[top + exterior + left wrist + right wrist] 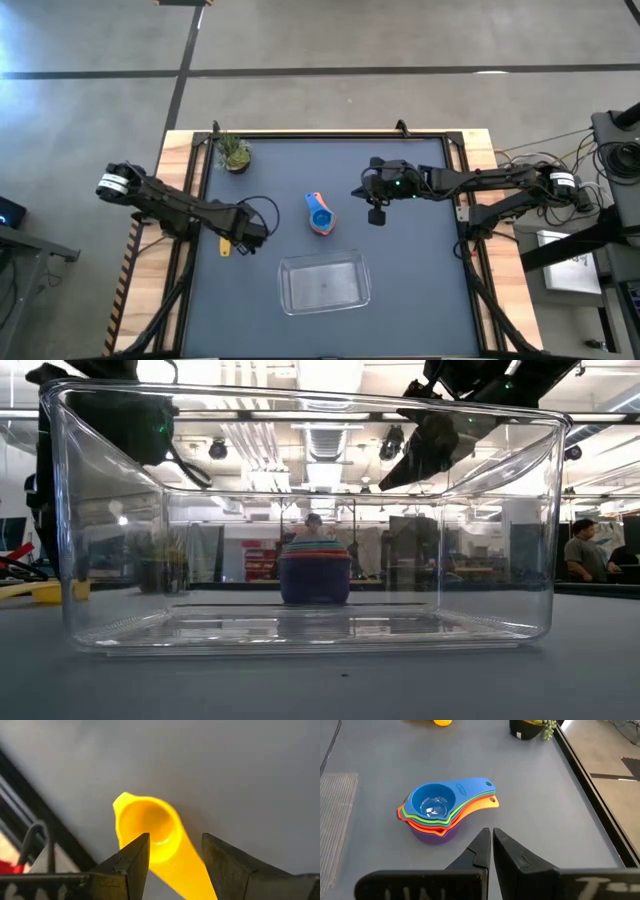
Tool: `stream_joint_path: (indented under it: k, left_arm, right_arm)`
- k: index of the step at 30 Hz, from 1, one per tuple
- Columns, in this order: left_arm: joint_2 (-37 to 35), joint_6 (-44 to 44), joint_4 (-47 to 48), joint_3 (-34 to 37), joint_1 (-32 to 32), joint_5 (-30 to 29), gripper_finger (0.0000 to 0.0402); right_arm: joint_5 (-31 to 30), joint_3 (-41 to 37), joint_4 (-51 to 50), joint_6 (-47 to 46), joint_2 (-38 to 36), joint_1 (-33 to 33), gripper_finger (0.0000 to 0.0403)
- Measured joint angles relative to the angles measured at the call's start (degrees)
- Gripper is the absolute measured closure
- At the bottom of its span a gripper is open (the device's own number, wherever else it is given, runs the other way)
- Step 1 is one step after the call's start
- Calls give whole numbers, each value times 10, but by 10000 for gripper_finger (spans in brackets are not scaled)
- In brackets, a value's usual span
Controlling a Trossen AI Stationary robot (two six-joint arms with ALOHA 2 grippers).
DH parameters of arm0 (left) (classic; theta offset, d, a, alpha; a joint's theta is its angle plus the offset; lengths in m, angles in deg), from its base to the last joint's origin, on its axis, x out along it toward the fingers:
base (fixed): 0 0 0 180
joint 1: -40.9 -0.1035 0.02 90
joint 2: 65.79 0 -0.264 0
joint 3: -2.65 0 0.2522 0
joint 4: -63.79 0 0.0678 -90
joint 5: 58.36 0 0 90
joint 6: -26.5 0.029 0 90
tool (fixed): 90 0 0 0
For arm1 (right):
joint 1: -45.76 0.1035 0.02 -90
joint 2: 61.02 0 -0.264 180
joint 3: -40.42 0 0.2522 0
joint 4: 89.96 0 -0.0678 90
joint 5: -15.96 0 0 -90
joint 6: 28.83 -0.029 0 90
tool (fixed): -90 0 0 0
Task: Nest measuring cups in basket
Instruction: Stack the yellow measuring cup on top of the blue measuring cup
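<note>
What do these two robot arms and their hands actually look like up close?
Both arms are dark, slim and jointed, with black cables looping along them and a white band near each base. The left hand has two flat, wedge-shaped dark fingers with scuffed edges. The right hand has the same pointed dark fingers, and a small green light glows on its wrist in the high view.

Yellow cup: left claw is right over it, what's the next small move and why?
Probably lower the left claw a little and close on the yellow cup. Its fingers are open and straddle the cup's handle on the mat. The other cups sit nested in a stack outside the basket, so yellow seems the last loose one. The right claw waits shut near the stack.
</note>
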Motion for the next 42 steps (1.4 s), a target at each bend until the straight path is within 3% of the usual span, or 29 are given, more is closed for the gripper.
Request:
stream_joint_path:
  k: [5,10,18,25,29,35,42]
  left_arm:
    - [0,30,-64,22,-13,1,260]
    - [0,39,-70,29,-28,1,296]
    - [0,87,-75,29,-34,1,393]
    - [-1,167,-69,-11,-33,-17,400]
    - [-1,286,-61,-69,-31,-65,400]
    - [-1,536,-82,-159,-31,-143,401]
    - [0,818,-194,-211,-33,-150,401]
  right_arm:
    - [0,0,0,0,0,0,394]
    - [0,0,0,-1,0,0,394]
    - [1,0,-2,-4,0,0,394]
    - [0,0,-2,-4,0,0,394]
    - [0,0,-2,-4,0,0,394]
    - [-1,0,-3,-4,0,0,394]
    - [-1,0,-4,-11,0,0,394]
